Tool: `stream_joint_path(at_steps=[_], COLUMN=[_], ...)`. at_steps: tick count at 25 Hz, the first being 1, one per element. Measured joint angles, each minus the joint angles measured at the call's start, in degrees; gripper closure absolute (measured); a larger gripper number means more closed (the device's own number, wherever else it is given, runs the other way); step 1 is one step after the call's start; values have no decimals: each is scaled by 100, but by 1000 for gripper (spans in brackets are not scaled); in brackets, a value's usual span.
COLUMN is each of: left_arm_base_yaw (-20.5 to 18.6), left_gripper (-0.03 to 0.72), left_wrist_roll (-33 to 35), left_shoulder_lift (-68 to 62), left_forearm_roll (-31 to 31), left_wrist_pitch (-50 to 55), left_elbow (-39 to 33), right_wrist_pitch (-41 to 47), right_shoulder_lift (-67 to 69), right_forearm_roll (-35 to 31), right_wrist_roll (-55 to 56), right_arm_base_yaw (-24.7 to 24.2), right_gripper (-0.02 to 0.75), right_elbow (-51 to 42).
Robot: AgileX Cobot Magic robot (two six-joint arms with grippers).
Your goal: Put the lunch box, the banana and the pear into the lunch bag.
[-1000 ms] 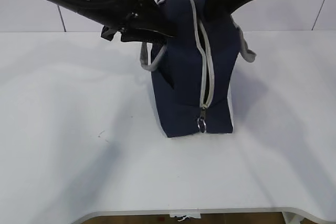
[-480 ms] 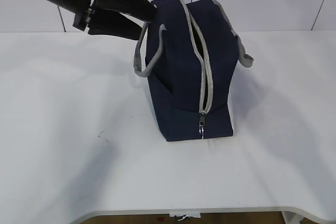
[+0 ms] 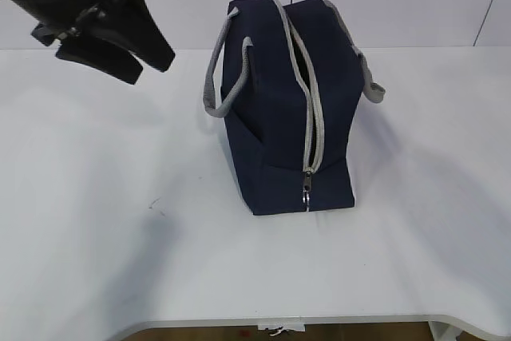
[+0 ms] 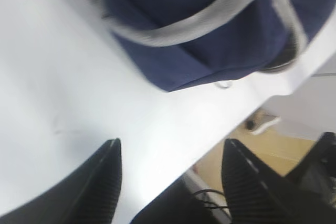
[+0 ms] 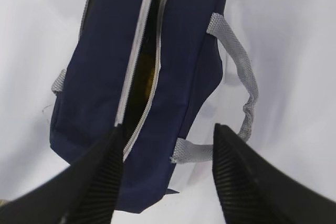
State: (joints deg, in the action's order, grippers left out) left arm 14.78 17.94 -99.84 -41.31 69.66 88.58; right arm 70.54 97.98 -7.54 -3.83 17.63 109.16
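The lunch bag (image 3: 287, 109) stands upright on the white table (image 3: 120, 237), its grey zipper (image 3: 314, 117) parted along the top so things can drop in. Through that slit the right wrist view shows something yellow (image 5: 152, 72) inside, banana or pear, I cannot tell which; the lunch box is not visible. Both arms hang clear above: the left gripper (image 4: 170, 169) with fingers spread and empty, and the right gripper (image 5: 168, 169) likewise apart, holding nothing, over the opening.
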Motion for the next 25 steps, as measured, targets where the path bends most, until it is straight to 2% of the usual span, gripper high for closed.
stream_joint_path(at_steps=[1, 6, 10, 13, 16, 21, 25], left_arm_base_yaw=[0, 0, 0, 0, 0, 0, 0], left_gripper=[233, 233, 233, 235, 249, 253, 253], left_wrist_roll=[-202, -626, -694, -704, -725, -756, -770], left_shoulder_lift=[99, 383, 496, 507, 507, 507, 507], left_forearm_roll=[390, 1237, 1382, 1395, 1395, 1395, 1376], left_wrist_pitch=[16, 42, 82, 86, 96, 96, 100], left_elbow=[0, 0, 0, 0, 0, 0, 0], right_wrist_pitch=[-256, -2244, -3863, -4597, -4844, -5149, -6120], right_shoulder_lift=[-186, -1400, -2369, -2747, -2777, -2643, -2630], right_forearm_roll=[0, -13, -25, -35, -11, 11, 160], right_wrist_roll=[-25, -378, -570, -609, -607, -610, -1119], right_arm_base_yaw=[0, 0, 0, 0, 0, 0, 167], right_gripper=[311, 311, 310, 310, 309, 309, 309], right_elbow=[-332, -2475, -4264, -5159, -5520, -5590, -5763])
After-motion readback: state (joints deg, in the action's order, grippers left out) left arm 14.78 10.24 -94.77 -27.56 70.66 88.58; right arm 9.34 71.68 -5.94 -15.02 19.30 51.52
